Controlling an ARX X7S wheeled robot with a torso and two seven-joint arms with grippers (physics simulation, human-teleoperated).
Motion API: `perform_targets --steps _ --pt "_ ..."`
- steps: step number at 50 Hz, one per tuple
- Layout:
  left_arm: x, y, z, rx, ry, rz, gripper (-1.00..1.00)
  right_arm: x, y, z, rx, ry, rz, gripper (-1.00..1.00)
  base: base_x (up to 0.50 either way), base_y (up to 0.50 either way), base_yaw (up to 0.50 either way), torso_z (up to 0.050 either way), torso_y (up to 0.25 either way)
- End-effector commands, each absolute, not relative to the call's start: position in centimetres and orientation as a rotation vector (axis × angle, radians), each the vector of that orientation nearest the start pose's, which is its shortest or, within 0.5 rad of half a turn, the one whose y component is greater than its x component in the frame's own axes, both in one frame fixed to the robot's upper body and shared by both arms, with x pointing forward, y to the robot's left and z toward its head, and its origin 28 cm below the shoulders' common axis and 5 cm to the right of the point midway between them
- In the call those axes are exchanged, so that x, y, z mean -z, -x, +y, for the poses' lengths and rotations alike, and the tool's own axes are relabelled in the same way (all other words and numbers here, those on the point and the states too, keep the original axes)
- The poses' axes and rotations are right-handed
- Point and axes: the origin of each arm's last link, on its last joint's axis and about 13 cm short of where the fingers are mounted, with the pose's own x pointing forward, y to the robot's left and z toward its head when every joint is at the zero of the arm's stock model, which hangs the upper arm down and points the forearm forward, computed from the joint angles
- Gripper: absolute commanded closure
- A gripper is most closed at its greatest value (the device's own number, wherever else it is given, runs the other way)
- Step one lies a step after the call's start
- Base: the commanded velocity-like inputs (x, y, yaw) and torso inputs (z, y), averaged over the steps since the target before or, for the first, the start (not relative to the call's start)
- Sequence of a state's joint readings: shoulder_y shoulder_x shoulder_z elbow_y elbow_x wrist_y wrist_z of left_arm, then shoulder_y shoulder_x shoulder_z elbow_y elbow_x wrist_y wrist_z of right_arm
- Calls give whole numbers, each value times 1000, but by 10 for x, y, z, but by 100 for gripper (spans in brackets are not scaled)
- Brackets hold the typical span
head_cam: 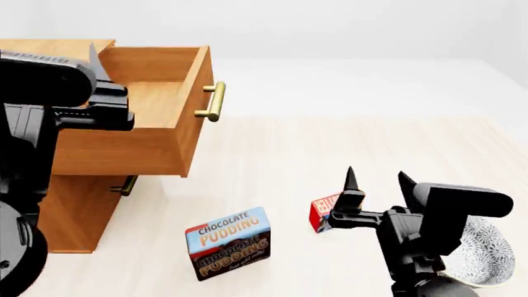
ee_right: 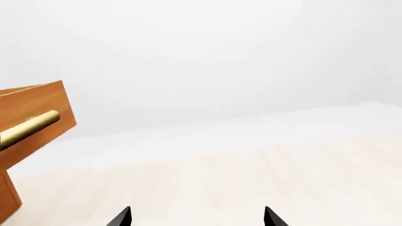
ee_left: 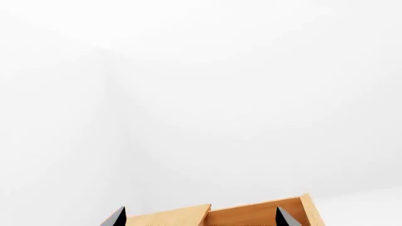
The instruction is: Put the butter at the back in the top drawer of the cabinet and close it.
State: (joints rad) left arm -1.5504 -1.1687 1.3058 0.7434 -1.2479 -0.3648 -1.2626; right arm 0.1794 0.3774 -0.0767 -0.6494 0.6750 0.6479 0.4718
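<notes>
The right gripper (head_cam: 375,179) stood open and empty, just beside the butter (head_cam: 323,211) near the desk's (head_cam: 330,142) front edge, probably lining up a grasp. The left gripper (ee_left: 199,217), also open, hovered over the top drawer (head_cam: 169,117), already pulled out to receive it.

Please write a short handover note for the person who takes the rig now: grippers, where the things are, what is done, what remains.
Left gripper: jaws open, empty, by the top drawer.
Right gripper: jaws open, empty, above the butter.
Butter lies on the table, partly hidden by the right gripper, right of the pudding box.
Done: top drawer of the cabinet is pulled open.
Left: grasp butter, place it in the drawer, close it.
</notes>
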Motion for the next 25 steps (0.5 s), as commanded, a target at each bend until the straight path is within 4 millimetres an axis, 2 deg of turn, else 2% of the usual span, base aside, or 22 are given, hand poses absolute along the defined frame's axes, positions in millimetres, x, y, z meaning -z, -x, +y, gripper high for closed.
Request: perform_targets --steps 1,7,12,17,25 --pt "-250 -169 259 -232 -330 -443 -100 -159 -226 -115 138 -345 99 -100 0 0 0 0 0" --pt "-235 -169 267 -214 -318 -482 -100 -167 -243 -114 258 -492 233 -100 0 0 0 0 0" --pt "-212 -179 271 -230 -323 -554 -100 -171 -256 -113 192 -637 390 -100 0 0 0 0 0" --pt "-192 -177 271 -231 -337 -597 -100 -176 -269 -112 235 -631 397 -100 0 0 0 0 0" --pt "-178 -167 272 -219 -306 -614 -100 -195 -289 -106 210 -632 433 -100 0 0 0 0 0"
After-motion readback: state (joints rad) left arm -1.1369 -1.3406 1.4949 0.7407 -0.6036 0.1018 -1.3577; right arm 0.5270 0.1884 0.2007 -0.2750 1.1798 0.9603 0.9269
